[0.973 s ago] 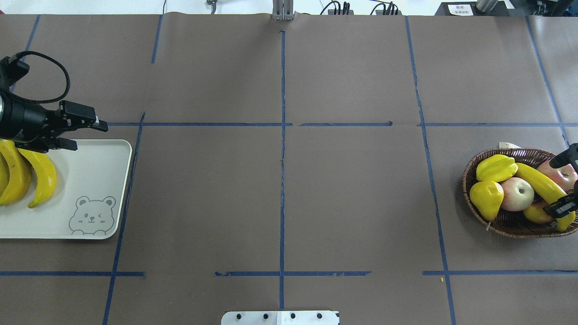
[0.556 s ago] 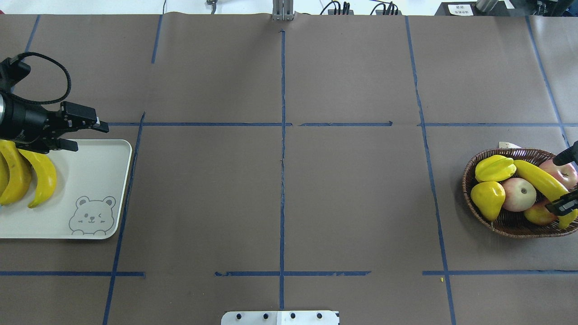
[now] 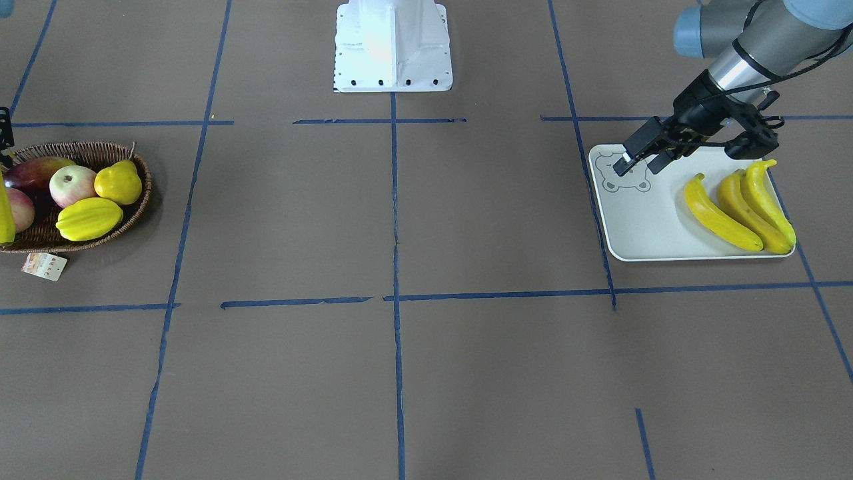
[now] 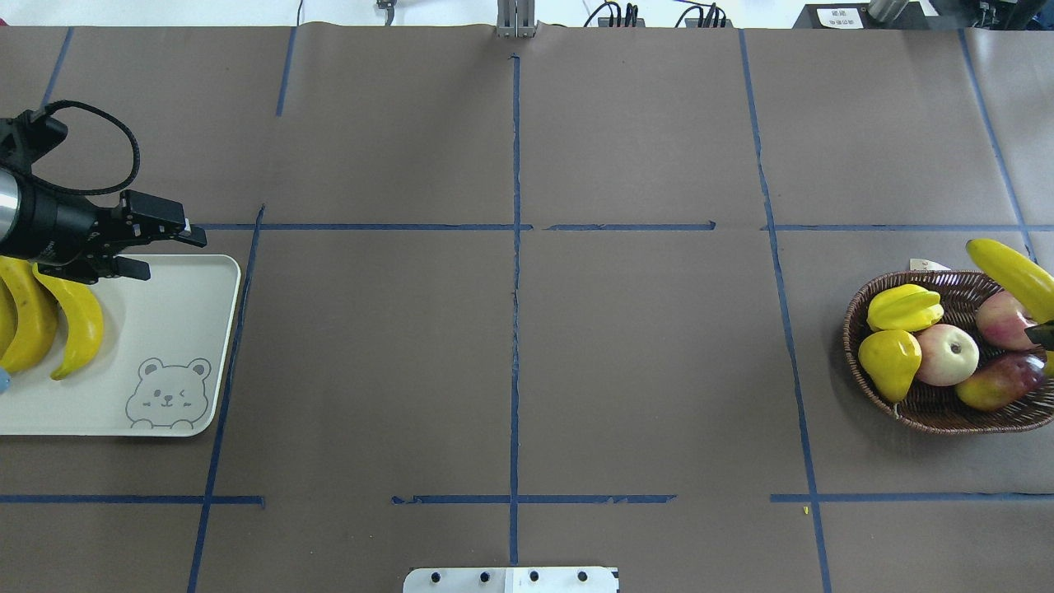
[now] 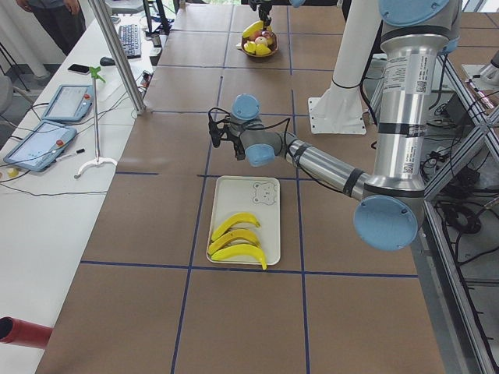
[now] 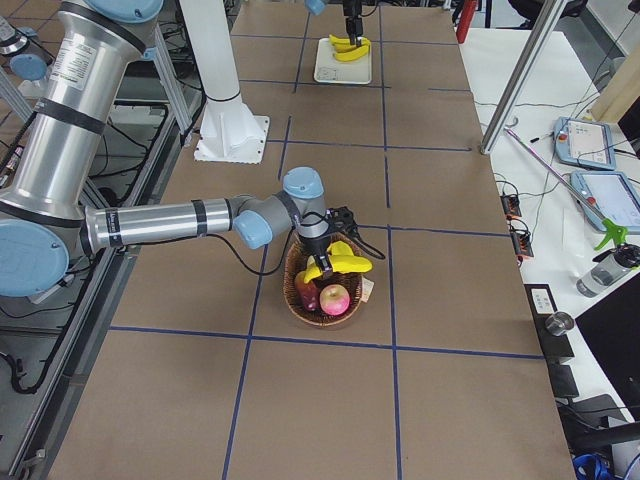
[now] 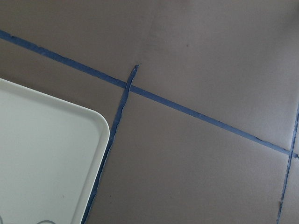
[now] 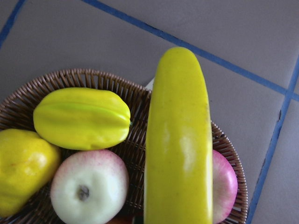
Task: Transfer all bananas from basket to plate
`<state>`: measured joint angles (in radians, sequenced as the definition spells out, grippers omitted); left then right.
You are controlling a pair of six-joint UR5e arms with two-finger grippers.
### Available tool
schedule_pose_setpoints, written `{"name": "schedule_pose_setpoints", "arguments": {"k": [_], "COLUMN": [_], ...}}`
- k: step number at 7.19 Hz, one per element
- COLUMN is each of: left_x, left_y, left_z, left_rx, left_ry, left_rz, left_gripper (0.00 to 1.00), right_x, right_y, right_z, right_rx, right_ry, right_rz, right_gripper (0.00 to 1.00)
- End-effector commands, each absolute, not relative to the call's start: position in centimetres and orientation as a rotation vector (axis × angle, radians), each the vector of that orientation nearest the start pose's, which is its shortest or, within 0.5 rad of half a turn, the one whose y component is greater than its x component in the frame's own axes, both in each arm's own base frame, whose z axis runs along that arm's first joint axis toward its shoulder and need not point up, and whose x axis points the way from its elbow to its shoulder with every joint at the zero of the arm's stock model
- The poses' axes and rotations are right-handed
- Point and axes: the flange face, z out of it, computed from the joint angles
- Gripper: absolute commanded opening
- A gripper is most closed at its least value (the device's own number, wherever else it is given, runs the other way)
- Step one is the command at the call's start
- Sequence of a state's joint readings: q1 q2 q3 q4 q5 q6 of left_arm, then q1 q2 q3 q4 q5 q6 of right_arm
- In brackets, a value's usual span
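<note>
One plate (image 4: 165,329) holds three bananas (image 3: 733,210) side by side. The left gripper (image 4: 174,255) hovers tilted over its far corner, fingers spread, empty. One basket (image 4: 939,417) holds two apples (image 4: 947,354), a starfruit (image 4: 904,306), a pear (image 4: 889,362) and a mango (image 4: 1000,380). The right gripper (image 4: 1042,333) pinches the fourth banana (image 4: 1013,276) above it.

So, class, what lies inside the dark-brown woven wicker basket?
A ridged yellow starfruit, round yellow pear, pale pink apple, redder apple and a reddish mango-like fruit. The long yellow banana hangs above the basket, not in it. Anything beneath the fruit is covered.
</note>
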<state>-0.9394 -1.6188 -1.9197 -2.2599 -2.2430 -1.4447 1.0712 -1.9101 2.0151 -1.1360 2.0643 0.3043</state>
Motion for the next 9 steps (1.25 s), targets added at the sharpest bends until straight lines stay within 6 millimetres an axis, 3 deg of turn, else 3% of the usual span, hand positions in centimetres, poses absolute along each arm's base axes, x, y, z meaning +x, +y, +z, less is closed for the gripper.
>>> {"name": "schedule_pose_setpoints", "arguments": {"k": [1, 2, 4, 6, 9], "left_x": [25.7, 26.1, 28.0, 29.5, 31.6], "left_y": [-44.4, -44.3, -44.5, -44.5, -44.2], "left_z": [34.8, 34.0, 30.0, 27.0, 23.2], "left_rx": [0.03, 0.033, -0.002, -0.032, -0.049], "left_ry": [1.256, 1.269, 1.327, 1.373, 1.422], "left_rz": [-0.288, -0.274, -0.301, -0.315, -0.352], "left_gripper": [1.0, 1.0, 1.0, 1.0, 1.0], "right_x": [-11.8, -12.4, -15.4, -20.4, -27.8], "right_y": [-38.7, -39.2, -40.7, -39.4, -37.9], "right_z": [51.5, 50.4, 44.8, 40.4, 32.2], "right_rx": [0.316, 0.339, 0.333, 0.294, 0.254], "right_ry": [-0.761, -0.815, -1.005, -1.21, -1.449], "right_rz": [-0.33, -0.351, -0.181, -0.074, 0.032], "right_gripper": [0.08, 0.09, 0.09, 0.09, 0.1]}}
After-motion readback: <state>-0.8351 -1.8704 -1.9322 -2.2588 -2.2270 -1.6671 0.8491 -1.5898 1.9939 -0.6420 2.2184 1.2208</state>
